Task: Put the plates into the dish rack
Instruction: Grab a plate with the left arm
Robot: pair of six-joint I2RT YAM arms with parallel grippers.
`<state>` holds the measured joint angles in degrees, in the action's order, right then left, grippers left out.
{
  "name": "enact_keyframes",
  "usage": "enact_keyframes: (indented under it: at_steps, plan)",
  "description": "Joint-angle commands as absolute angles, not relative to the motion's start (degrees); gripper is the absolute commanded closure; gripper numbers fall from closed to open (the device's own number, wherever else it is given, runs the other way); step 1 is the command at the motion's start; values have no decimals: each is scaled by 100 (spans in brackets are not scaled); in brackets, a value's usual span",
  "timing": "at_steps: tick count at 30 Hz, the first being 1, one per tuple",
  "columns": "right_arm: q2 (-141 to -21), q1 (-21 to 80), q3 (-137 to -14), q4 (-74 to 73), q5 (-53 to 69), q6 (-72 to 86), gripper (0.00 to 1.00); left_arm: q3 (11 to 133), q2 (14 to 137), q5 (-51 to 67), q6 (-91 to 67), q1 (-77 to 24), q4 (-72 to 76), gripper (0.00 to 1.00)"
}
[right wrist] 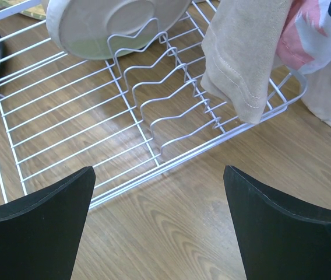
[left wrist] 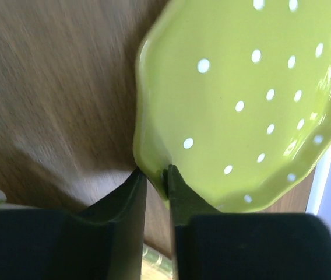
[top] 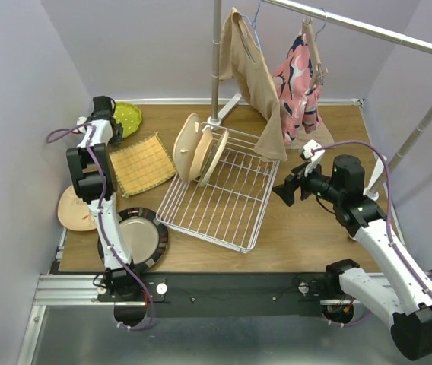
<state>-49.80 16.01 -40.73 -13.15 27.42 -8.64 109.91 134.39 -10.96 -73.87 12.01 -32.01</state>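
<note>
The lime green plate [left wrist: 241, 87] with white dots sits at the far left corner of the table [top: 307, 228], just beyond the woven mat [top: 141, 163]. My left gripper [left wrist: 154, 175] is on it. In the left wrist view its rim runs down between the two fingers [left wrist: 127, 198], and both tips rest against it with only a narrow gap, so I read that as a grasp on the rim. Nearer to me on the left, a tan plate [top: 73, 209] lies at the table's edge. A dark-rimmed silvery plate [top: 140, 237] lies flat by the left arm's base, with the arm crossing over it. The dish rack [top: 227, 205] sits at an angle in the middle of the table. Three pale plates [top: 201, 152] stand on edge in its prongs at the far-left end, and the remaining slots hold nothing. My right gripper [right wrist: 159, 221] hangs over the bare wood just to the right of the rack, facing it, its fingers spread wide and holding nothing. Behind the rack, a tan garment [top: 258, 76] and a pink patterned one [top: 300, 84] hang from the rail [top: 368, 30]. The tan hem drapes over the rack's far right corner.
</note>
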Motion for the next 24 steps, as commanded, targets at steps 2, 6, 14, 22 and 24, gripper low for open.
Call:
enact_keyframes:
  at_steps: [2, 6, 14, 22, 24]
  plan:
    - [-4843, 1529, -4175, -1195, 2637, -923, 0, 10312, 13106, -1213, -7093, 1186, -2533, 91]
    - [-4808, 1512, -4201, -1169, 2646, -914, 0, 9765, 12639, -959, -6829, 1239, -1558, 100]
    - [-4667, 1503, -4175, -1178, 2672, -897, 0, 9317, 11971, -203, -6671, 1380, -677, 100]
    - [-4562, 1503, -4113, -1178, 2725, -861, 0, 9185, 11356, -26, -6399, 1477, -273, 100]
    - [-4527, 1503, -4104, -1187, 2742, -844, 0, 9097, 11268, 43, -6372, 1520, -238, 100]
